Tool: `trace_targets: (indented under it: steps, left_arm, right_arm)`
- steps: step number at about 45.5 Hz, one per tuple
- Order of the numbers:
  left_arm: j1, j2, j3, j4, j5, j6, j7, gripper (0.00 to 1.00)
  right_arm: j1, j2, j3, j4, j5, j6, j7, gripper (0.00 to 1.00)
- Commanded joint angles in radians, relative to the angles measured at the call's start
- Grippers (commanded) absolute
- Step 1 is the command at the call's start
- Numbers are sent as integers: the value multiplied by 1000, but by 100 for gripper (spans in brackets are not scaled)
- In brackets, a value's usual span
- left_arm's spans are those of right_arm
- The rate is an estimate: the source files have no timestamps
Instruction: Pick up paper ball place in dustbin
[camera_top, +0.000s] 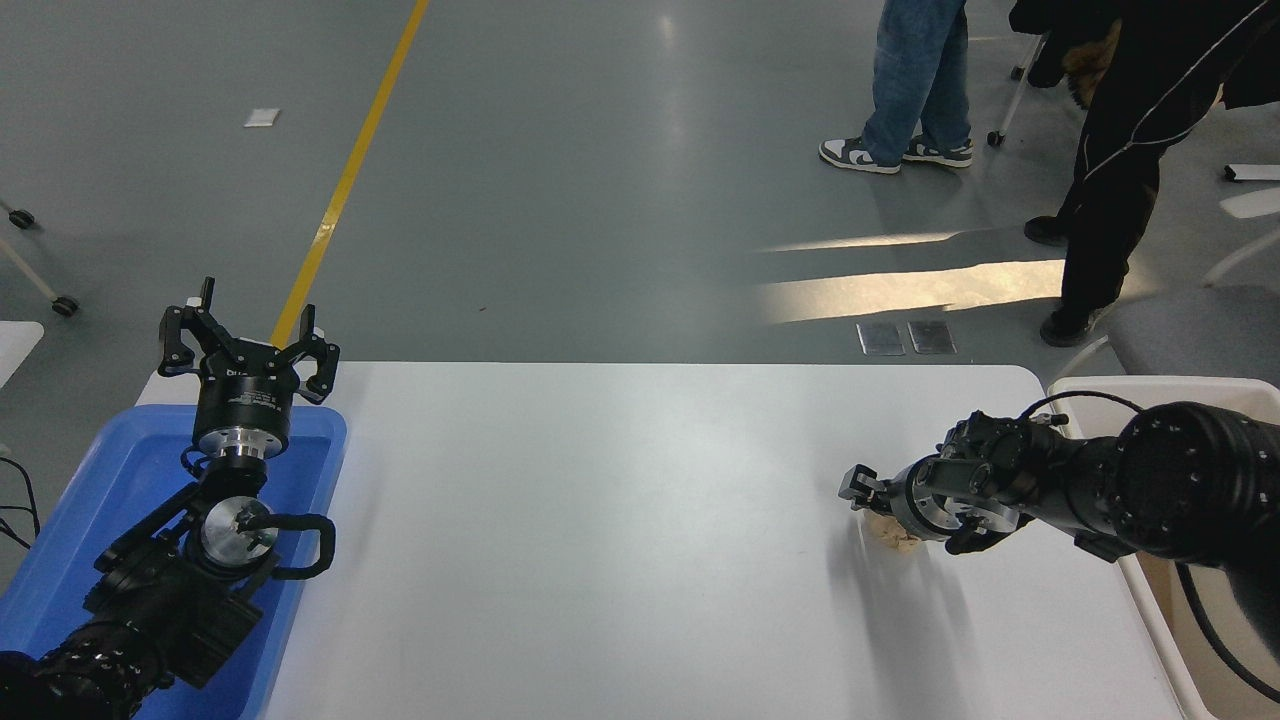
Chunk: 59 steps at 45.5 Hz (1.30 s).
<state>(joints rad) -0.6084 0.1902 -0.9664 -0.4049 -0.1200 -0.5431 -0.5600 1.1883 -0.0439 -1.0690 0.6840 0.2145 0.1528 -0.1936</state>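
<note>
We judged the paper ball (896, 534) to be light and soft, a crumpled tan wad that would give under pressure rather than resist, and not likely to slip, since its wrinkled folds offer plenty of purchase. It looked hard to damage in any way that would matter for a thing bound for the dustbin (1180, 385). We thought the best hold was across its middle, one finger on each side, with only a gentle squeeze so it would not squirt out sideways.

The ball lay on the white desk (620, 520) near its right end, mostly hidden under our right hand (878, 505), which was low over it. We could not tell from this view whether that hand was wide or narrow, or whether it already gripped the paper. The dustbin stood just off the desk's right edge, near the ball.

Our left hand (245, 345) was spread wide and empty, parked above the blue tray (120, 450) at the desk's left end.

We counted one paper ball, one dustbin, one blue tray and two hands. Two people's legs showed on the floor beyond the desk.
</note>
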Motion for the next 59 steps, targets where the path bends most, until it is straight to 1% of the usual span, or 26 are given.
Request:
trace_targets:
  steps: [1, 9, 14, 23, 32, 37, 41, 44, 56, 59]
  left_arm:
    - [-1, 0, 0, 0, 0, 0, 0, 99]
    - [1, 0, 0, 0, 0, 0, 2, 99]
    - [-1, 0, 0, 0, 0, 0, 0, 99]
    - [-1, 0, 0, 0, 0, 0, 0, 99]
    - [1, 0, 0, 0, 0, 0, 2, 99]
    - [1, 0, 0, 0, 0, 0, 2, 99]
    - [1, 0, 0, 0, 0, 0, 0, 99]
    - [1, 0, -2, 0, 0, 0, 0, 99]
    - [1, 0, -2, 0, 0, 0, 0, 99]
    - [1, 0, -2, 1, 0, 0, 0, 99]
  right_arm:
    - [-1, 4, 3, -9, 3, 4, -43, 0]
    - [23, 4, 9, 8, 5, 4, -43, 0]
    - [76, -25, 15, 90, 2, 4, -43, 0]
    - [278, -162, 27, 389, -26, 5, -41, 0]
    - [590, -339, 21, 796, -104, 7, -41, 0]
    - [761, -415, 6, 911, -104, 49, -41, 0]
    - [876, -412, -46, 922, -98, 143, -37, 0]
    - [965, -400, -72, 953, -95, 180, -30, 0]
    - [1203, -398, -83, 1042, -90, 327, -30, 0]
    - [1260, -395, -83, 1057, -67, 370, -30, 0]
